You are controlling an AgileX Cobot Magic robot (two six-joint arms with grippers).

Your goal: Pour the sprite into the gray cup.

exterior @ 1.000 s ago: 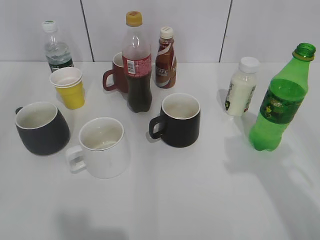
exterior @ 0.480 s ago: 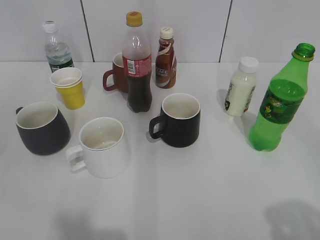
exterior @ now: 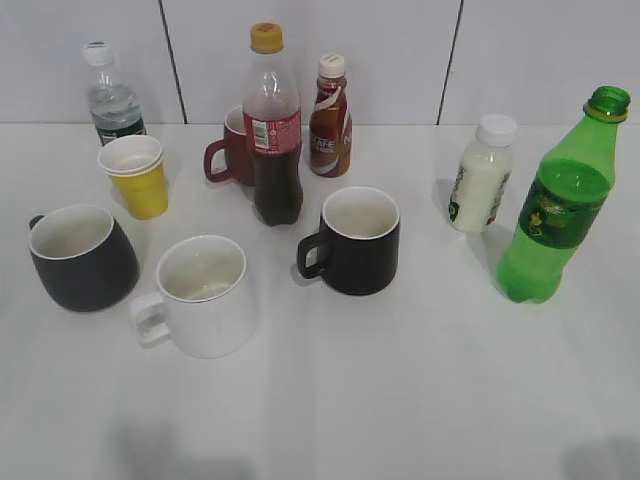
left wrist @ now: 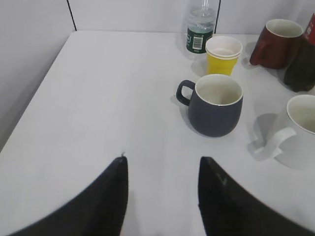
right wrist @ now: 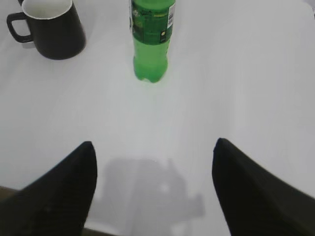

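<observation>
The left gripper [left wrist: 162, 196] has its two dark fingers spread apart with nothing between them, hovering over bare white table [left wrist: 98, 98]. Ahead of it and slightly to its right stands the dark charcoal-gray mug with a white inside and a body widening toward the base [left wrist: 215, 104], upright, its loop handle turned toward the gripper's left. It stands apart from the fingers, with open tabletop between. Beyond the gray mug, farther from the gripper, are a yellow paper cup with a white cup nested inside [left wrist: 223, 54] and a small clear water bottle with a dark label [left wrist: 200, 27]. To the gripper's far right sits a white ceramic mug [left wrist: 300, 129], cut by the picture's edge, and behind it a dark red mug [left wrist: 275, 37].

The right gripper [right wrist: 153, 196] is also wide open and empty, its fingers framing bare table. Straight ahead of it, a little left of centre between the fingers, stands the tall translucent green plastic bottle with a dark green-and-yellow label [right wrist: 151, 39], upright and clear of both fingers. Ahead and to the gripper's left is a straight-sided black mug [right wrist: 49, 27].

In the exterior view neither gripper shows; the green bottle [exterior: 560, 200] stands at the far right with a green cap on its neck, well apart from the gray mug [exterior: 80, 255] at the far left.
</observation>
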